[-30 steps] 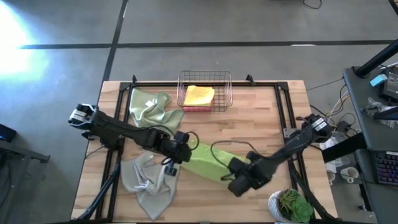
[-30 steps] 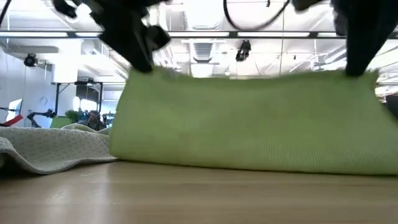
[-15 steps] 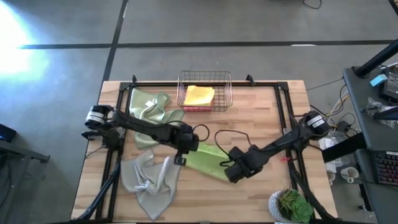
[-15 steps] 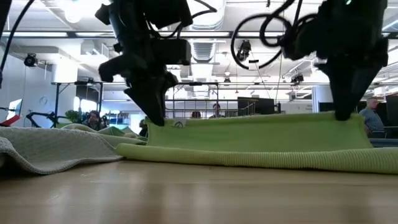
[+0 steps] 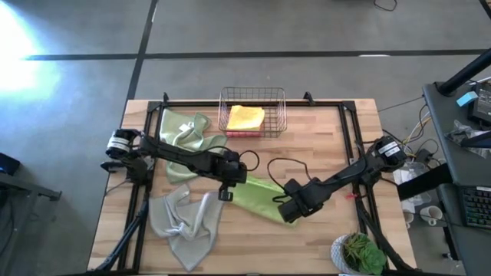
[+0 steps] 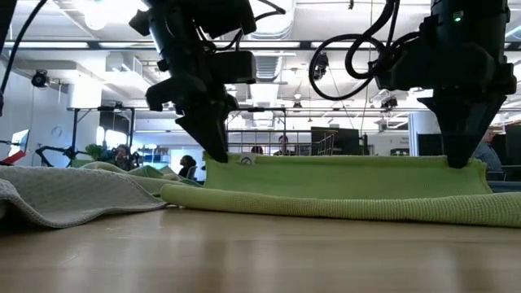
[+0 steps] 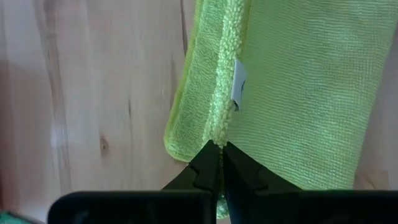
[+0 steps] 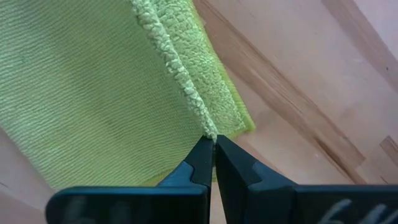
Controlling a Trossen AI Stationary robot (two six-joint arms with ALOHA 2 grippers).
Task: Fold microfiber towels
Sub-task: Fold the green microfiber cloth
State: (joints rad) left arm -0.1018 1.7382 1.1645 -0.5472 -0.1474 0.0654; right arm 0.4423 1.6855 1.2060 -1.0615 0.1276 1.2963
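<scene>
Your left gripper [image 7: 219, 144] and right gripper [image 8: 213, 140] each have jaws clenched on a corner of the lime green towel [image 5: 257, 198], which lies doubled mid-table [image 5: 322, 153]. The grey-beige towel [image 5: 180, 222] sits crumpled just beside your left arm.

A wooden table [image 5: 322, 146] carries a wire basket [image 5: 252, 112] at its far middle, a pale green towel [image 5: 186, 136] far left, a grey towel [image 5: 180, 225] near left, a lime towel [image 5: 257, 198] in the middle, and a potted plant [image 5: 357, 253] near right.
</scene>
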